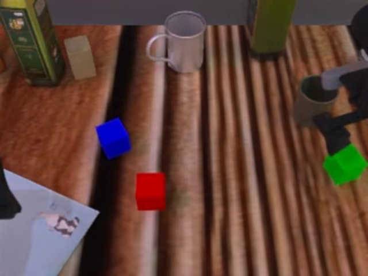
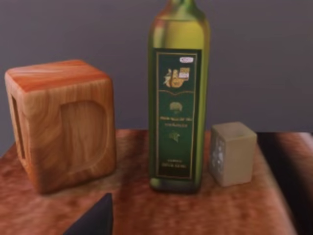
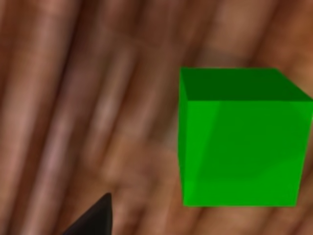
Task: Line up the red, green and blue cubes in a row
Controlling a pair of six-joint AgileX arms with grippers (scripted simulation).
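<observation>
The green cube (image 1: 345,164) lies on the table at the far right. My right gripper (image 1: 338,141) hangs open just behind and above it, holding nothing. In the right wrist view the green cube (image 3: 242,142) fills the frame close up, and one dark fingertip (image 3: 97,215) shows well apart from it. The blue cube (image 1: 112,138) sits left of centre, with the red cube (image 1: 150,191) nearer the front and a little to its right. My left gripper (image 1: 6,198) is parked at the left edge, open, with one fingertip (image 2: 95,218) showing.
At the back stand a silver mug (image 1: 184,43), a green bottle (image 1: 34,40) beside a beige block (image 1: 80,57), and a second bottle (image 1: 270,26). A dark mug (image 1: 315,98) is close behind my right gripper. A printed sheet (image 1: 40,230) covers the front left corner. A wooden box (image 2: 61,125) stands beside the green bottle (image 2: 178,98).
</observation>
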